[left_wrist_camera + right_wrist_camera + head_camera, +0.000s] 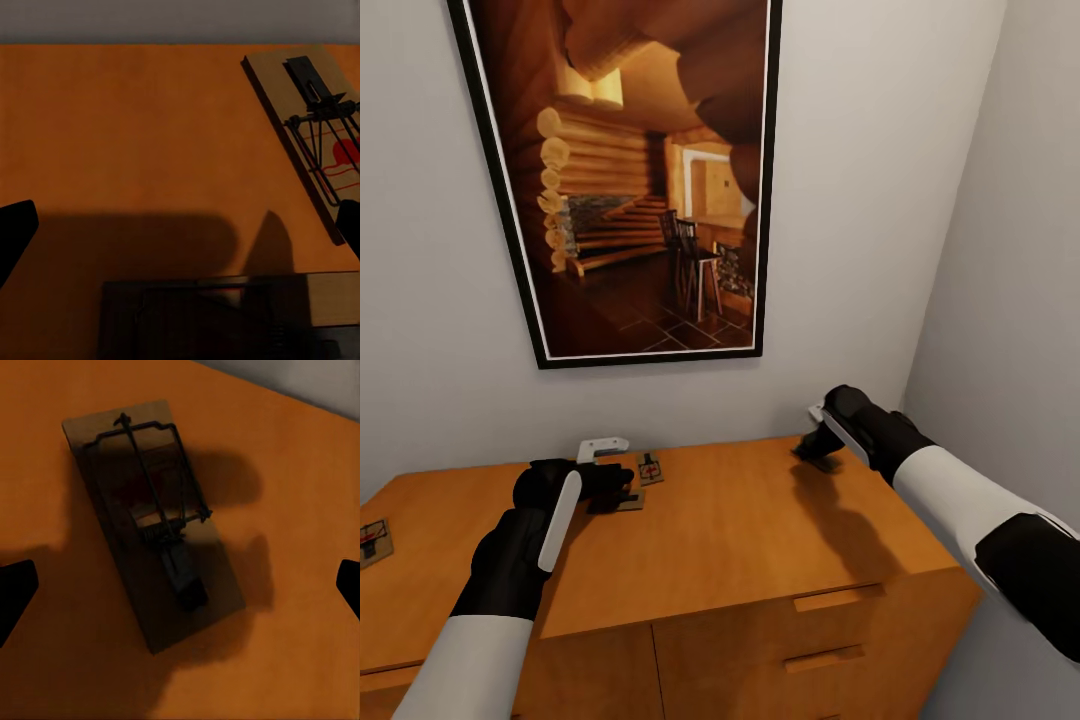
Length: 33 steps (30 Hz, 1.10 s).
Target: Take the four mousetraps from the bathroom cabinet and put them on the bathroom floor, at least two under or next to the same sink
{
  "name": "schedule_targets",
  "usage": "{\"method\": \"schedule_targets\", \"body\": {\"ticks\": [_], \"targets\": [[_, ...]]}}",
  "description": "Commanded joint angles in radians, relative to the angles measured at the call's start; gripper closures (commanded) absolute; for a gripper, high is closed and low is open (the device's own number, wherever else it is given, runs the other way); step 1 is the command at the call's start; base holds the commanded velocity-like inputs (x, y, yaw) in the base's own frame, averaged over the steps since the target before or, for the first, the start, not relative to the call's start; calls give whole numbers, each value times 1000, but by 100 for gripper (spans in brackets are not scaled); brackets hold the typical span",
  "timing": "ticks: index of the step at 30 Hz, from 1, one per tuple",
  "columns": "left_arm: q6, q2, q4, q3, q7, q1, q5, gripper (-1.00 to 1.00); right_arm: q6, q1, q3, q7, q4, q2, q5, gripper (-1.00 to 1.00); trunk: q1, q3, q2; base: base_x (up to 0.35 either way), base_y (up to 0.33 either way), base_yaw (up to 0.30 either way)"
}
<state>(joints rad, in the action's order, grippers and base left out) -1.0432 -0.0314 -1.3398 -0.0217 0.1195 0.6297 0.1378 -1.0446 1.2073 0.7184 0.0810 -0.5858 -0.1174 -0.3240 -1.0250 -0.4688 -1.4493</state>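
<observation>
- At the far left edge of the cabinet point(740, 530) top: one mousetrap point(372, 541), lying flat, well apart from the rest.
- Left of centre: left pincer point(618, 487) spread wide, holding nothing, low over a second mousetrap point(628, 502); a third mousetrap point(650, 468) just beyond it, nearer the wall.
- Above, on the wall: a framed picture point(640, 180) of a log interior.
- Far right of the top: right pincer point(812, 447) spread wide, empty, hovering over a fourth mousetrap point(154, 521) lying flat in its shadow.

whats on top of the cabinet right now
On the cabinet top: one mousetrap at its left edge, two by the left gripper, one partly covered by it. The right gripper hovers over another mousetrap.
</observation>
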Motion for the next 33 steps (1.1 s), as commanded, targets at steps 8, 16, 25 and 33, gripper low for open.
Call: {"method": "schedule_targets", "body": {"ticks": [8, 16, 25, 33], "targets": [[-4, -1, -1, -1, 9, 1, 11, -100, -3, 1, 6, 40, -2, -24, 6, -100, 0, -1, -1, 0, 0, 0], [-4, -1, -1, 0, 9, 1, 11, -100, -3, 1, 6, 48, -2, -33, 6, -100, 0, -1, -1, 0, 0, 0], [-4, -2, -3, 0, 9, 1, 9, -100, -3, 1, 7, 49, -2, -36, 6, -100, 0, -1, -1, 0, 0, 0], [-4, -2, -3, 0, 9, 1, 8, -100, -3, 1, 6, 50, -2, -37, 6, -100, 0, -1, -1, 0, 0, 0]]}}
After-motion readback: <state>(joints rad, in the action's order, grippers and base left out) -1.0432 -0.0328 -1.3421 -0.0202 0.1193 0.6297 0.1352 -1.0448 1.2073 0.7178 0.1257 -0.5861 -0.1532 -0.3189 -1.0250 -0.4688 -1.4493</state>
